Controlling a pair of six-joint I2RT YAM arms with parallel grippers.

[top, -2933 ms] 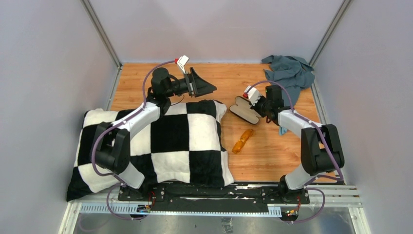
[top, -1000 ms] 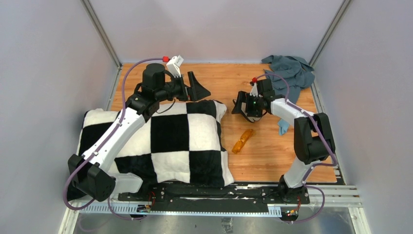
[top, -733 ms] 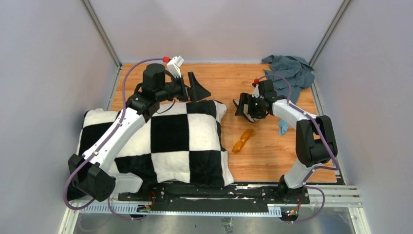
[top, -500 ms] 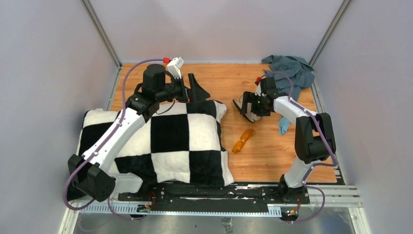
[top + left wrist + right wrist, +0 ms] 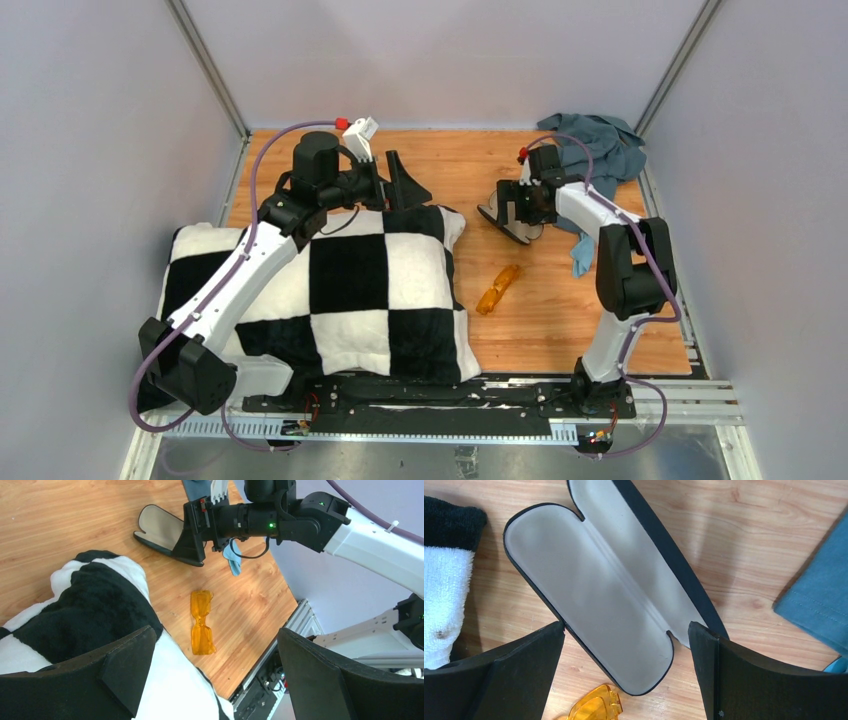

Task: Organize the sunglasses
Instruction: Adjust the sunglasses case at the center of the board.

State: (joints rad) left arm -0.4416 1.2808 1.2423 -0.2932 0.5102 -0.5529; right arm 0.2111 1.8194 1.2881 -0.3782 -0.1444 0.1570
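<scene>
The amber sunglasses [image 5: 202, 623] lie flat on the wooden worktop [image 5: 560, 320], just beside the right edge of a black-and-white checkered pillow [image 5: 340, 290] and about midway between the worktop's near and far edges. Nothing is gripping them. Farther back, toward the far edge and right of centre, a black case [image 5: 589, 600] lies open with its beige lining up. One end of the case is close to the sunglasses.

The right end effector [image 5: 512, 205] is over the case with its fingers spread wide on either side of it; whether they touch it cannot be told. The left end effector [image 5: 405, 185] hangs over the pillow's far edge, fingers also wide apart.

A crumpled grey-blue cloth [image 5: 600, 145] sits in the far right corner. A small light-blue cloth [image 5: 581, 258] lies near the right edge.
</scene>
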